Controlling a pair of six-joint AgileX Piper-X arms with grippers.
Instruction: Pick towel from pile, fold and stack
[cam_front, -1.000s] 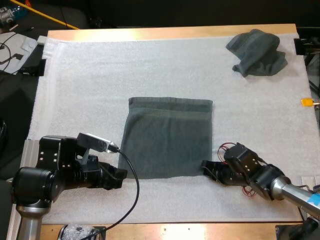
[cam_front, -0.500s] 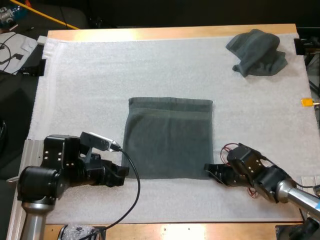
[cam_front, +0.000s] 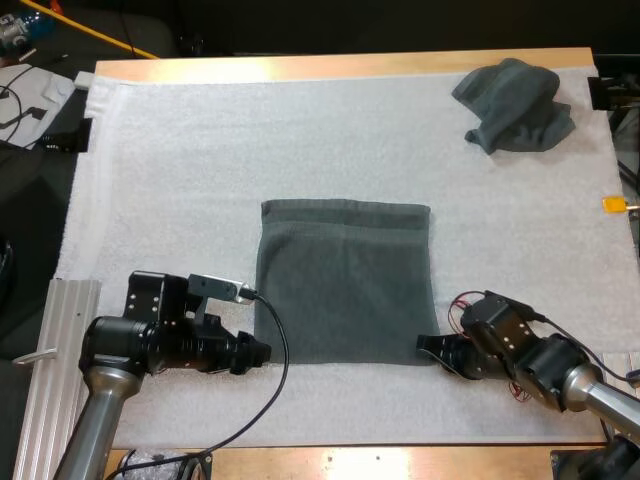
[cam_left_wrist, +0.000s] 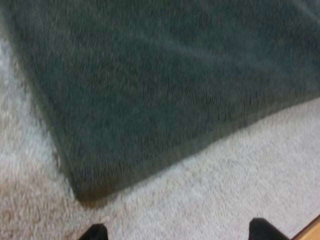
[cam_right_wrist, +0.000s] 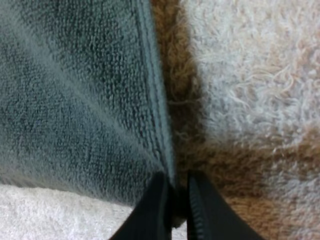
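Closest to the near side of the table, the left gripper (cam_front: 258, 352) lies low on the white mat (cam_front: 180, 160). Its two fingers stand wide apart and hold nothing. The near left corner of the flat towel (cam_front: 345, 280) is just in front of it, a little to the right, and not yet between the fingers.

The right gripper (cam_front: 428, 347) is at the towel's near right corner. In its own wrist view the fingers are almost closed, with the towel's thick edge going in between them. I think it is pinching that corner.

So the towel's near edge runs left to right from one gripper to the other. The rest of the towel lies flat on the mat, away toward the far side. The left gripper needs to slide forward a bit to catch its corner. Then both could lift the near edge and carry it over to the far edge.

Far away, at the far right of the mat, sits the crumpled towel (cam_front: 515, 105).
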